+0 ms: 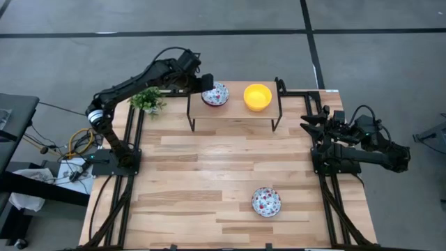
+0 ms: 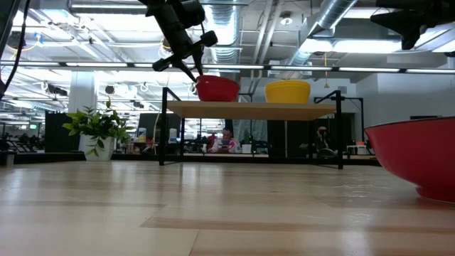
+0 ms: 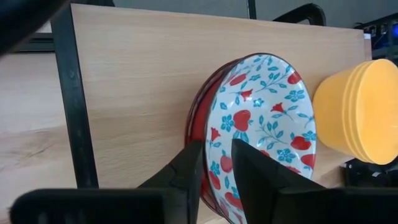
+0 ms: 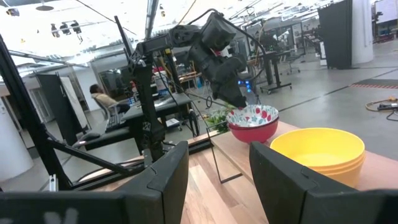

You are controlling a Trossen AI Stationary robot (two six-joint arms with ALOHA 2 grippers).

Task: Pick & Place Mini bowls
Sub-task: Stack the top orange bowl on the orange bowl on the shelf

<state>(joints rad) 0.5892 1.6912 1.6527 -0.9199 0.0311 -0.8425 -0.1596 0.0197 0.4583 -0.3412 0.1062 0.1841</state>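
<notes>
A white mini bowl with red-and-blue flowers [image 1: 217, 94] [image 3: 261, 106] sits on a raised wooden shelf [image 1: 233, 113], seemingly nested in another red-sided bowl. A stack of yellow mini bowls [image 1: 257, 97] [image 3: 360, 112] stands beside it on the shelf. A third floral bowl [image 1: 266, 201] [image 2: 419, 156] rests on the tabletop near the near edge. My left gripper [image 1: 207, 85] [image 3: 217, 146] is at the shelf, part open around the floral bowl's rim. My right gripper [image 1: 311, 118] [image 4: 217, 152] waits open at the table's right edge. My left gripper does not yet hold the floral bowl but is at its rim [image 3: 212, 163] on the side toward the table's left. One finger [image 3: 261, 180] is inside the bowl and one [image 3: 183, 177] is outside, with the rim between them. The fingers come slanting down from the left. The bowl's base rests on the shelf.
The shelf stands on black legs [image 1: 192, 115] at the table's far edge. A small green potted plant [image 1: 148, 100] [image 2: 99, 131] stands left of it, under the left arm. The wooden tabletop [image 1: 209, 174] between the shelf and the near bowl is bare. People sit in the room beyond.
</notes>
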